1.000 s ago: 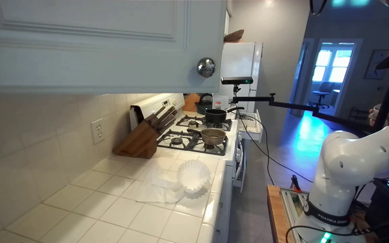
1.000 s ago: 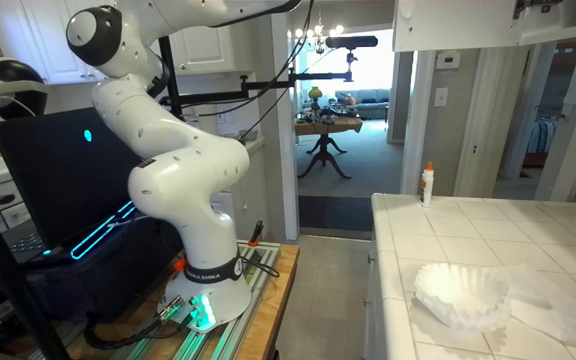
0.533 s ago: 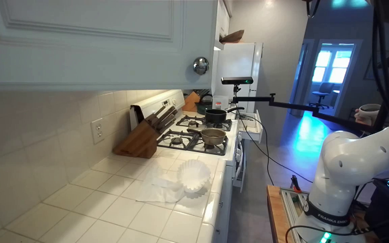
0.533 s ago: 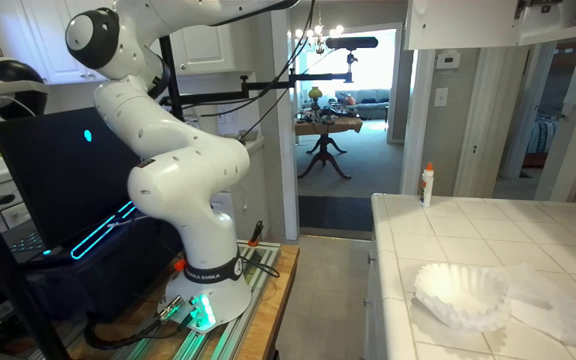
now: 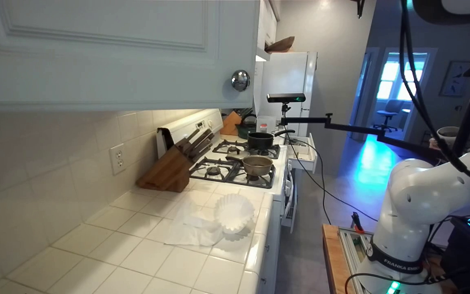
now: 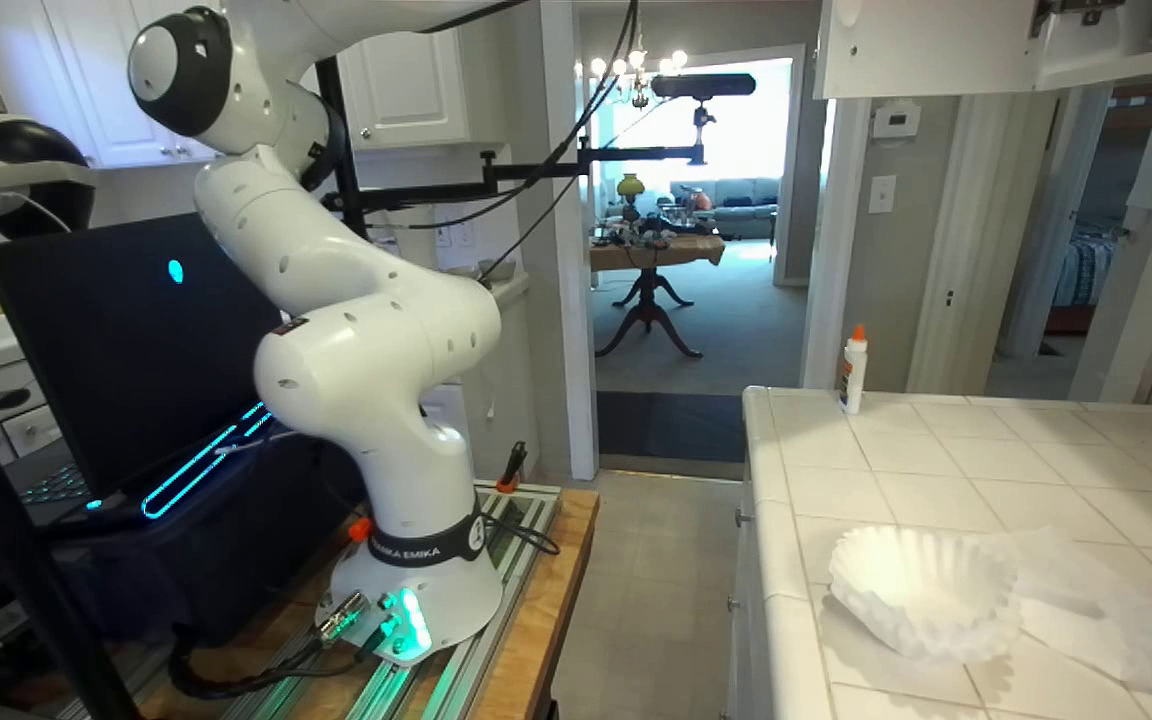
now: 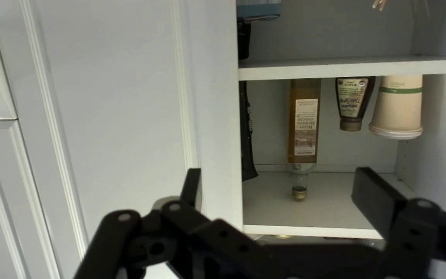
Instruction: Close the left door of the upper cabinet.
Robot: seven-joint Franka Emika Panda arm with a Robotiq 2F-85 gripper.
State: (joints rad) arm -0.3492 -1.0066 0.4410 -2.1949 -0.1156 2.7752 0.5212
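The white raised-panel left door [image 5: 112,67] is hanging open in both exterior views. The wrist view alone is revealing a tall amber bottle [image 7: 305,124] inside the white upper cabinet [image 7: 362,69]; the black gripper [image 7: 279,184] is holding its fingers apart.

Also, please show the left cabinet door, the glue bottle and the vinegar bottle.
Left door [image 5: 116,61], in an exterior view: outer face.
Glue bottle [image 6: 854,374], in an exterior view: white body.
Vinegar bottle [image 7: 305,133], in the wrist view: label.
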